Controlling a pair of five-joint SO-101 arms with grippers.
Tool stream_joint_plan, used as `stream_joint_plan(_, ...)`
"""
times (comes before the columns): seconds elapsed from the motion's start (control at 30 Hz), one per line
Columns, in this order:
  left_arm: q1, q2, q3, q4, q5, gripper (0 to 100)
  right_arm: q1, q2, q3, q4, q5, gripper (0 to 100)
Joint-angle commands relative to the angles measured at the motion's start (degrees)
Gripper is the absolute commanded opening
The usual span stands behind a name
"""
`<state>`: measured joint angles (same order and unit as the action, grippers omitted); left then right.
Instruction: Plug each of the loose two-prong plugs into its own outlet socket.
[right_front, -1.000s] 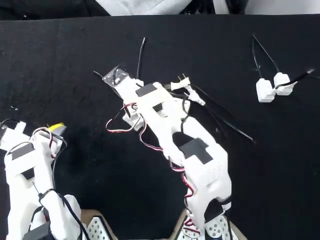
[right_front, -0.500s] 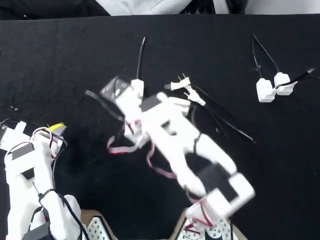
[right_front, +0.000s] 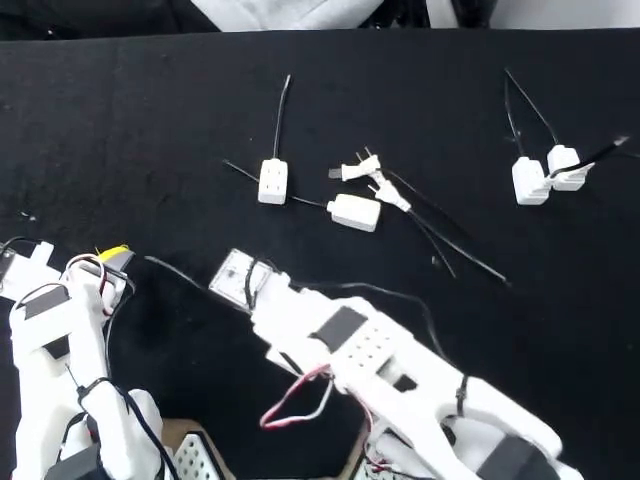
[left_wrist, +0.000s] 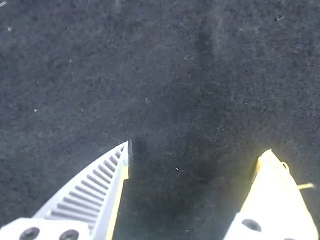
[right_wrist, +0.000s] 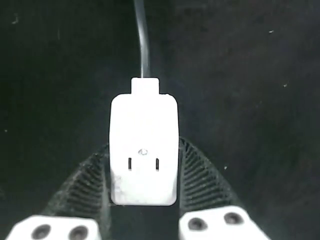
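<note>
Right gripper (right_wrist: 144, 146), clamped on a socket (right_wrist: 144, 120), has drawn back from the loose plugs (right_front: 350, 172) to lower centre (plugging seems farther off). Left gripper (left_wrist: 196, 149) gapes wide.

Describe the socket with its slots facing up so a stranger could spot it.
On the black table, skip the joined pair at one side and look mid-table. The socket is the white block there farthest from that pair, slots up; the other socket shows none, and the plugs bare prongs.
</note>
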<state>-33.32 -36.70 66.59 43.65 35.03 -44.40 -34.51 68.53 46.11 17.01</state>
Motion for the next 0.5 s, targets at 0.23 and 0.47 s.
stream_joint_plan(0.23,0.48,-0.53,-0.66,-0.35,-0.79,39,-0.26,-3.12,-3.38,5.01,-0.09,4.0)
stream_joint_plan(0.47,4.26,0.0,-0.4,-0.18,-6.33,39,-0.18,-3.12,-7.16,8.0,0.35,32.7)
